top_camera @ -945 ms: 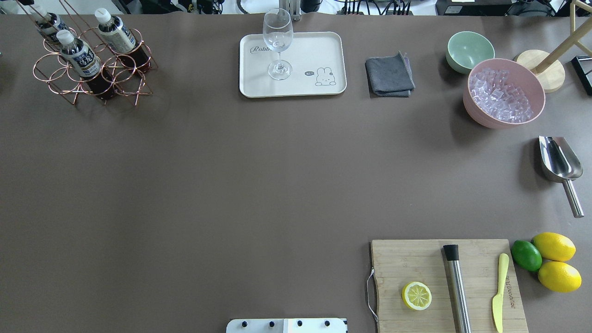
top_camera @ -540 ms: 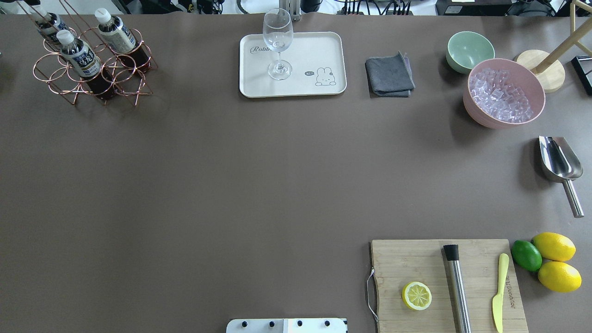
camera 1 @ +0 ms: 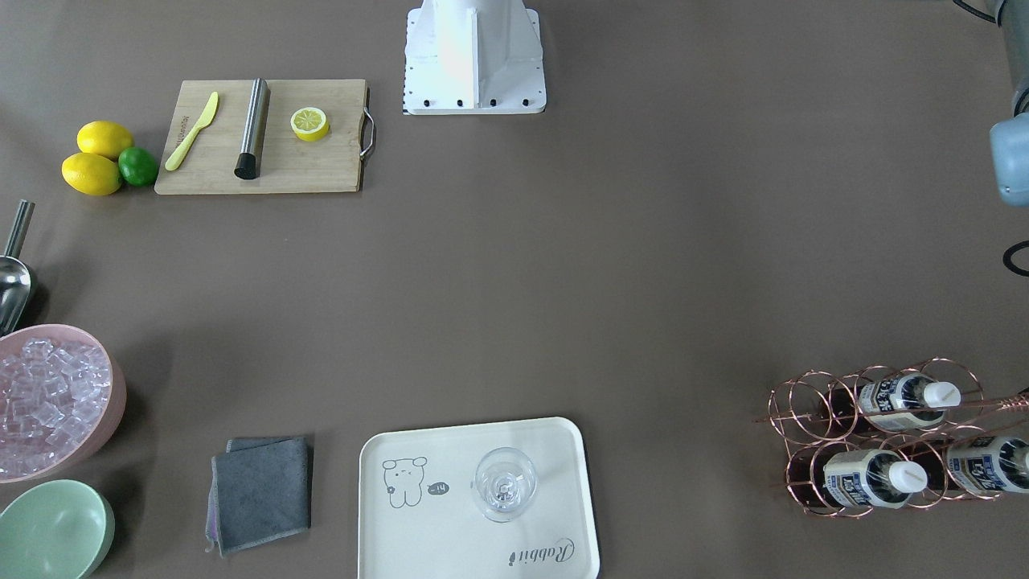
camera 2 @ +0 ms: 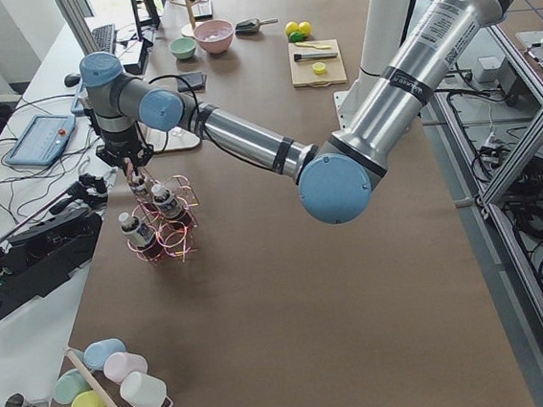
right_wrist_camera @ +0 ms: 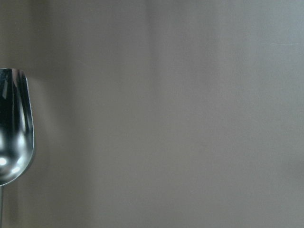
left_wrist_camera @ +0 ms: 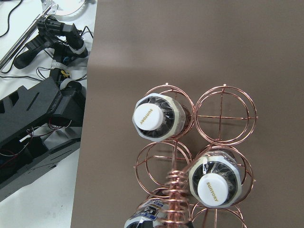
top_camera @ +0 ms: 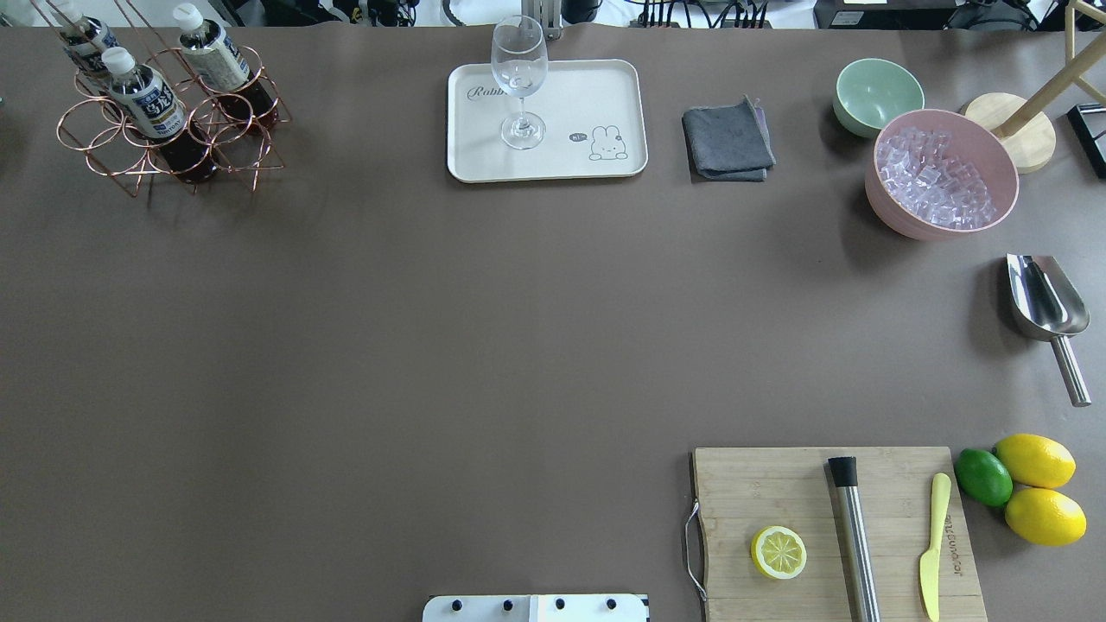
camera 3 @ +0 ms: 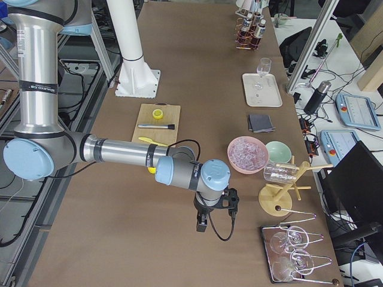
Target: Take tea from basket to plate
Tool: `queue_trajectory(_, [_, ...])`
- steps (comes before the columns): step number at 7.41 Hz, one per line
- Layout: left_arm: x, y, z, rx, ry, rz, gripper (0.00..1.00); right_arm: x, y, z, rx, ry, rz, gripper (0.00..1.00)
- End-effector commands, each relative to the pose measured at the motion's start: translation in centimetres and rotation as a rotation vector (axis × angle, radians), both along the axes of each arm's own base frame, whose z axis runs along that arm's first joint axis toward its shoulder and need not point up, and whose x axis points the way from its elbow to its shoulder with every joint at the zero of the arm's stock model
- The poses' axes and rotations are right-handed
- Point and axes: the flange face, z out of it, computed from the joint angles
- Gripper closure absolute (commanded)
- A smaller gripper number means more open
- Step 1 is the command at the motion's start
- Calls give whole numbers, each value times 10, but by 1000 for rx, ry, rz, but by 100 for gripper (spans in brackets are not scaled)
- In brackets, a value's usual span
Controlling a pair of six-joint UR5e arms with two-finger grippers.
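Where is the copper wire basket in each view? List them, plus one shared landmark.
Front-facing: basket lower right.
Overhead: basket top left corner.
Exterior left: basket left of centre.
Exterior right: basket top edge, right of centre.
Left wrist: basket bottom centre, seen from above.
Right wrist: not in it.
Landmark: cream Rabbit tray, in all four exterior views.

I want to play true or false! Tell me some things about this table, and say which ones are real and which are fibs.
1. Three tea bottles sit in the basket. True.
2. The plate has nothing on it. False: a stemmed glass stands on it.
3. The pink bowl holds ice cubes. True.
4. The lemon half lies in the pink bowl. False: it lies on the cutting board.
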Motion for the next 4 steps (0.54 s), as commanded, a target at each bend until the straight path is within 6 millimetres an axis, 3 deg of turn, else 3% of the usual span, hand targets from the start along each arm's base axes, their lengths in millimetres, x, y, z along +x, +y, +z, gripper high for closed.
queue_trajectory(1, [-25,24,-33,12,-15,10,100,0,0,0,1,-3,0,0])
queue_trajectory(2, [-40,43,-58,25,-21,6,100,0,-2,-1,3,-4,0,0])
queue_trajectory(4, [-47,79,-80,73,-11,-5,100,3,-10,-21,45,-9,8,0])
